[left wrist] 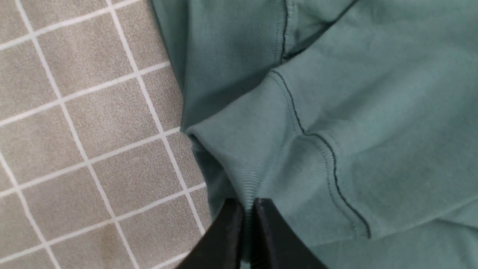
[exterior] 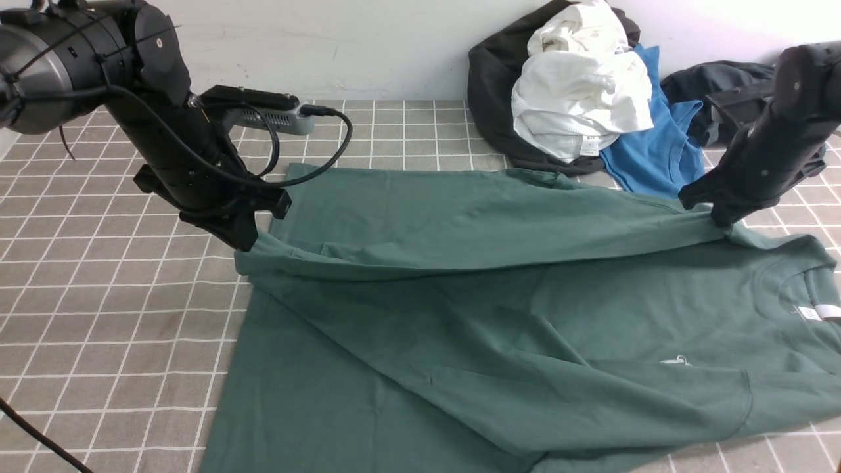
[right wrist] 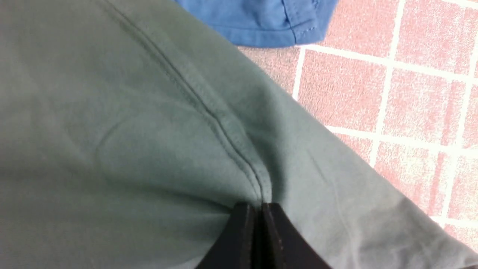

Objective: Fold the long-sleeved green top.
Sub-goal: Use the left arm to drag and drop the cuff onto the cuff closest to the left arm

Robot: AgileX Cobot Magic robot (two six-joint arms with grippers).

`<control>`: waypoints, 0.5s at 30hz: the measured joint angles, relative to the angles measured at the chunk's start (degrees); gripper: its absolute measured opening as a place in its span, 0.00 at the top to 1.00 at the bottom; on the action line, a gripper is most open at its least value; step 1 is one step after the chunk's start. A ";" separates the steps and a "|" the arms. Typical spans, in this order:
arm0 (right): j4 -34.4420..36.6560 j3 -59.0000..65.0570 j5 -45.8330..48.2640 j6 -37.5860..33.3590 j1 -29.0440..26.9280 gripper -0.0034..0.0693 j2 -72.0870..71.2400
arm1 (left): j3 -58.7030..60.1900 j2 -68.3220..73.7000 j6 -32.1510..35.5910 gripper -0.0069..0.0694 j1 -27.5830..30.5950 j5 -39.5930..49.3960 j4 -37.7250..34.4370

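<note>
On the checked counter (exterior: 98, 295), the green top (exterior: 493, 328) lies spread out, collar and white label at the robot's right, hem at the left. The left gripper (exterior: 248, 242) is pinched fully closed on the ribbed cuff, with fabric clamped between the jaws. The right gripper (exterior: 723, 220) is closed just as tight on a seam near the shoulder. The sleeve runs as a raised fold between the two. A pile of clothes (exterior: 578, 85) sits behind by the wall.
</note>
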 joint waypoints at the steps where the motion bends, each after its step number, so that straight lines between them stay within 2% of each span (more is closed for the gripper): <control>1: 0.00 0.00 0.08 -0.08 0.00 0.95 0.00 | 0.00 0.14 0.13 0.89 0.00 0.17 0.00; 6: 0.00 0.00 2.37 -0.39 -0.15 0.95 0.00 | 0.07 2.86 0.73 0.80 0.00 1.97 0.76; 12: 0.00 0.00 6.31 0.70 -0.15 0.90 -0.89 | 0.10 1.99 0.73 0.55 0.00 4.91 0.56; 13: 0.00 0.00 7.33 1.42 -0.19 0.88 -2.51 | 0.10 0.71 0.73 0.48 0.00 6.30 0.56; 15: 0.00 0.00 8.32 1.77 -0.25 0.86 -4.87 | 0.14 -1.25 0.59 0.43 0.00 7.24 0.37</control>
